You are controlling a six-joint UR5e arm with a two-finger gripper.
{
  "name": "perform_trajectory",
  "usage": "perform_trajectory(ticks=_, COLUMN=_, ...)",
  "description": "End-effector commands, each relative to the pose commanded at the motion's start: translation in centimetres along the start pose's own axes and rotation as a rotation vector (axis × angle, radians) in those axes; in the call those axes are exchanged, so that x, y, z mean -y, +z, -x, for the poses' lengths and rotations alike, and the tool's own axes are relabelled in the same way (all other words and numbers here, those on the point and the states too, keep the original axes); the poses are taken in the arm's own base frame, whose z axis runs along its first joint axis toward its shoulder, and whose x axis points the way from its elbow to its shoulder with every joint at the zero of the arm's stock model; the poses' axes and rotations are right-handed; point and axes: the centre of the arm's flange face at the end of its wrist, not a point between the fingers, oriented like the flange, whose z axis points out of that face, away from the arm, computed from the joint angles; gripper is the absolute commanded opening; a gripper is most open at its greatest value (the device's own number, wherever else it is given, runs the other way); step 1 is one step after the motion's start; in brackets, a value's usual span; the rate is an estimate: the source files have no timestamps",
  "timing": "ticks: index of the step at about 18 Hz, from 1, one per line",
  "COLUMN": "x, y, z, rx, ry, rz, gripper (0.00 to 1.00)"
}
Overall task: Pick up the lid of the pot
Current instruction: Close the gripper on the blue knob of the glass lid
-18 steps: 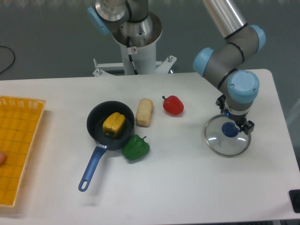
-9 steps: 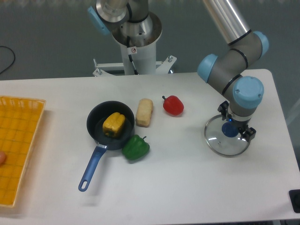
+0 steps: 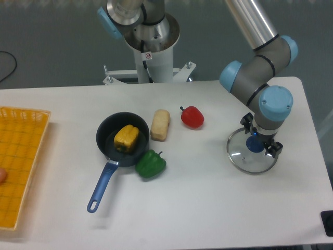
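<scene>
My gripper [image 3: 261,136] is over the right side of the table, pointing down, its two fingers spread apart and nothing seen held between them. Right at the fingertips lies the pot lid [image 3: 243,159], a clear round disc flat on the table. Its blue knob [image 3: 255,144] shows between the two fingertips, a little toward the lower left. The gripper covers the lid's upper right part. Whether a finger touches the knob or the glass I cannot tell.
A black pan [image 3: 106,134] with a blue handle holds a yellow pepper [image 3: 126,138]. Near it are a tan block [image 3: 161,125], a green pepper [image 3: 151,164] and a red pepper [image 3: 192,117]. An orange crate [image 3: 23,166] stands at the left edge.
Compared with a second ago, the gripper is lower and slightly nearer the bottom of the picture, closer to the lid. Over the last half second it has barely shifted. The lid has stayed in place.
</scene>
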Motion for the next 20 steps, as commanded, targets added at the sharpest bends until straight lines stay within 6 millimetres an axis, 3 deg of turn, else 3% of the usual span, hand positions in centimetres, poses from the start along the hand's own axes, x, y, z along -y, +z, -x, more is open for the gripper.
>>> perform_trajectory(ticks=15, x=-0.12, y=0.03, z=0.19, rx=-0.004, ry=0.011, rz=0.01, gripper=0.61)
perform_trajectory(ticks=16, x=-0.13, y=-0.04, z=0.24, rx=-0.002, ry=0.003, rz=0.011, gripper=0.5)
perform_trajectory(ticks=20, x=-0.23, y=-0.66, z=0.67, rx=0.01, ry=0.005, rz=0.012, gripper=0.5)
